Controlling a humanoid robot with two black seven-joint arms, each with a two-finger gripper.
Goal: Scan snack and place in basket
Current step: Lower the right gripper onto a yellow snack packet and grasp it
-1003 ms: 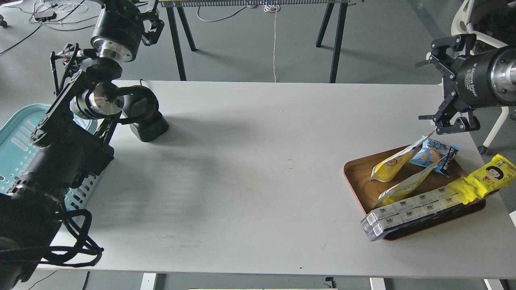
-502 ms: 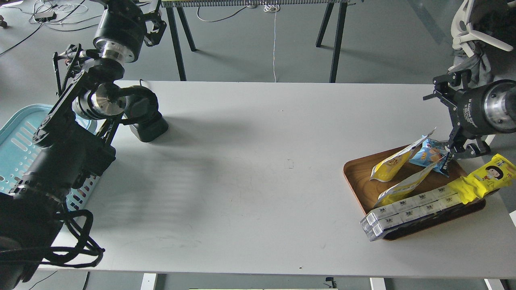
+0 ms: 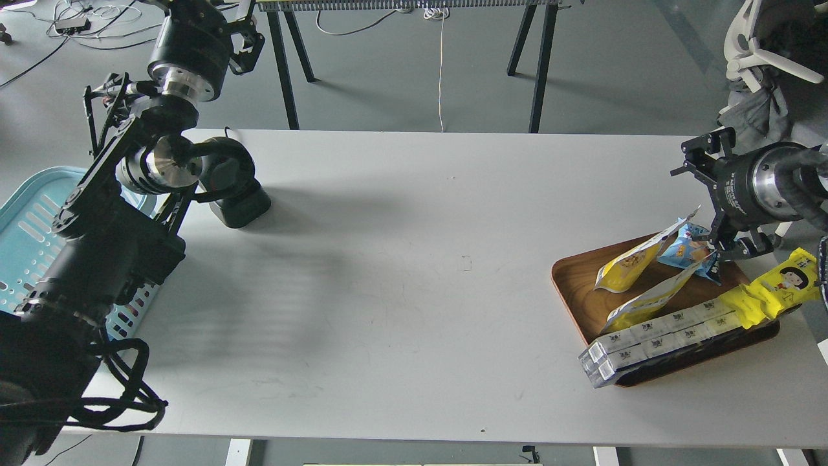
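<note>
Two flat white-and-yellow snack pouches lean in the brown wooden tray (image 3: pixel 569 285) at the table's right end: one snack pouch (image 3: pixel 631 259) at the back, a second (image 3: pixel 650 298) in front of it. My right gripper (image 3: pixel 695 207) is open and empty just above the tray's far corner. Its lower finger (image 3: pixel 728 246) is by the small blue packet (image 3: pixel 689 249), right of the pouches. The light blue basket (image 3: pixel 26 213) stands off the table's left edge, partly hidden by my left arm. My left gripper (image 3: pixel 244 42) is raised at the top left, dark and small.
A black scanner (image 3: pixel 236 194) stands on the table at the back left. The tray also holds a long yellow wrapper with a cartoon face (image 3: pixel 776 288) and a row of white boxed packs (image 3: pixel 660 336). A white chair (image 3: pixel 770 58) stands behind my right arm.
My right gripper has come down from above the table's far right edge to the tray's back corner, next to the blue packet. The left arm has barely moved.
</note>
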